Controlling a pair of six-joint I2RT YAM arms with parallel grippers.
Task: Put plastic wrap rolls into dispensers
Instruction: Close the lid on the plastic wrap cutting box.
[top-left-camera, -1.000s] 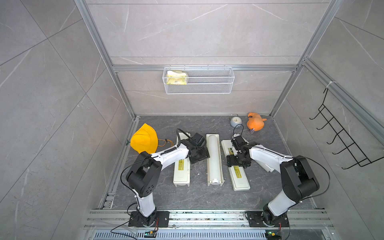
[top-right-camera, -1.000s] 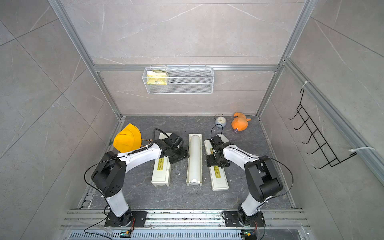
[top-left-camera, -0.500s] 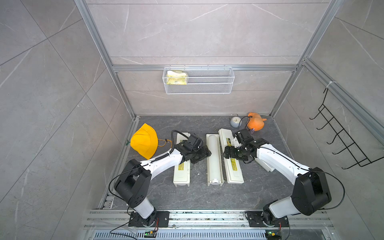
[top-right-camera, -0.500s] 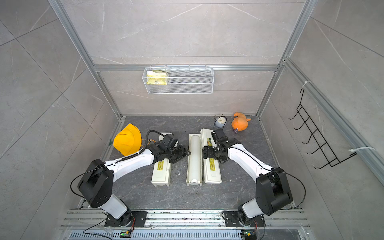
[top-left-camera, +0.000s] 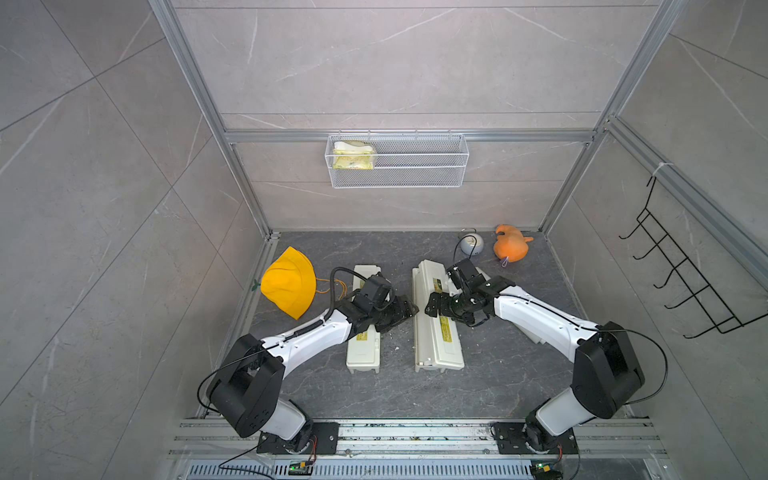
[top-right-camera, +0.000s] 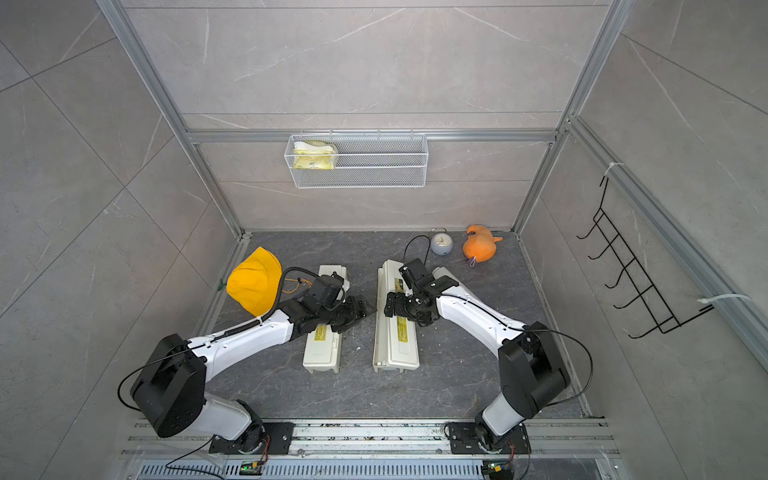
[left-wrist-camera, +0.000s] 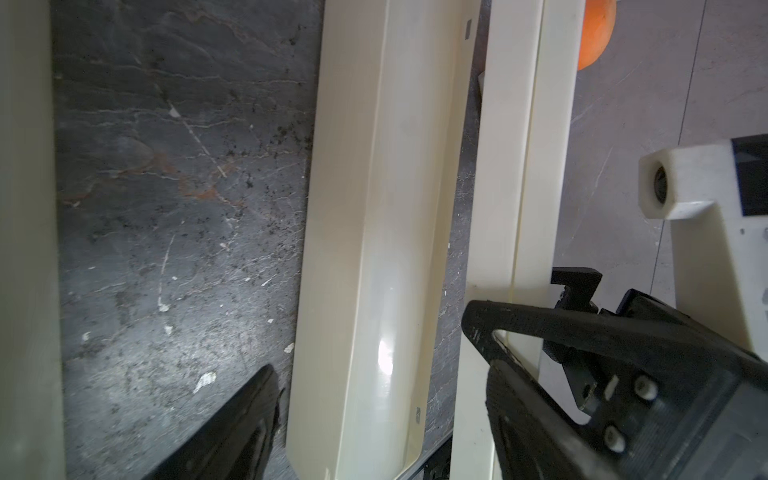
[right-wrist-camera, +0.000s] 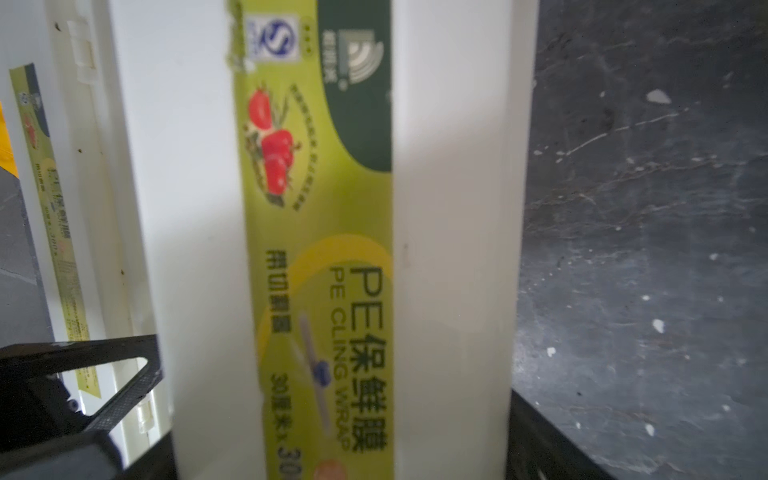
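Observation:
Two cream-white dispensers lie on the dark floor. The left dispenser (top-left-camera: 363, 349) (top-right-camera: 320, 353) is closed, with its yellow label up. My right gripper (top-left-camera: 442, 309) (top-right-camera: 399, 307) (right-wrist-camera: 332, 374) spans the width of the right dispenser's labelled lid (top-left-camera: 446, 340) (right-wrist-camera: 316, 249). It holds the lid partly over the trough (top-left-camera: 419, 286) (left-wrist-camera: 374, 208). My left gripper (top-left-camera: 411, 309) (left-wrist-camera: 365, 338) is open and is beside the trough, on its left. The plastic wrap rolls do not show plainly, and I cannot tell whether one lies in the trough.
A yellow hat (top-left-camera: 289, 282) lies at the left wall beside my left arm. A small clock (top-left-camera: 471, 245) and an orange plush toy (top-left-camera: 511, 249) sit at the back right. A wire basket (top-left-camera: 397, 162) hangs on the back wall and a black hook rack (top-left-camera: 685, 282) on the right wall.
My right gripper has carried the labelled lid leftward from the floor to over the trough. My left gripper has risen a little beside the trough.

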